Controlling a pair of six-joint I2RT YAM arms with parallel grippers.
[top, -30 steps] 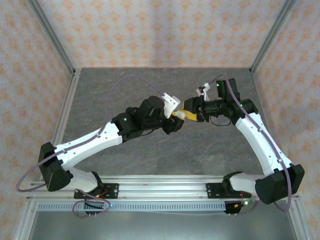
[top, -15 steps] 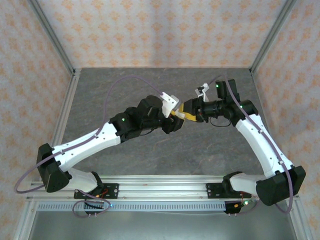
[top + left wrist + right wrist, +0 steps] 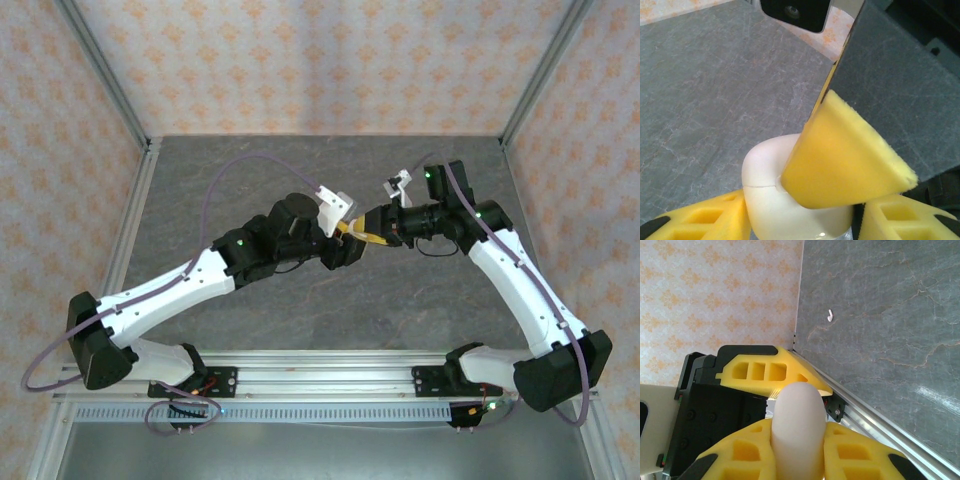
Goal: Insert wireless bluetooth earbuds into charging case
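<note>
The white pebble-like charging case (image 3: 765, 200) hangs in mid-air over the middle of the table, lid closed. My right gripper (image 3: 797, 432) is shut on the case (image 3: 797, 410), both yellow fingers pressed against its sides. My left gripper (image 3: 800, 222) straddles the same case from the other side; its jaws stand open, with a thin dark gap at one finger. One right finger (image 3: 845, 155) lies across the case's lid seam. In the top view the two grippers (image 3: 350, 238) (image 3: 368, 232) meet tip to tip. A tiny white earbud (image 3: 829, 315) lies on the grey table.
The grey stone-patterned table (image 3: 400, 290) spreads below both arms. An aluminium rail (image 3: 875, 415) runs along its edge, with patterned walls (image 3: 300, 60) behind and at the sides. A left finger (image 3: 770, 372) shows behind the case.
My right gripper has closed onto the case while my left jaws have widened. Both grippers have shifted slightly left over the table.
</note>
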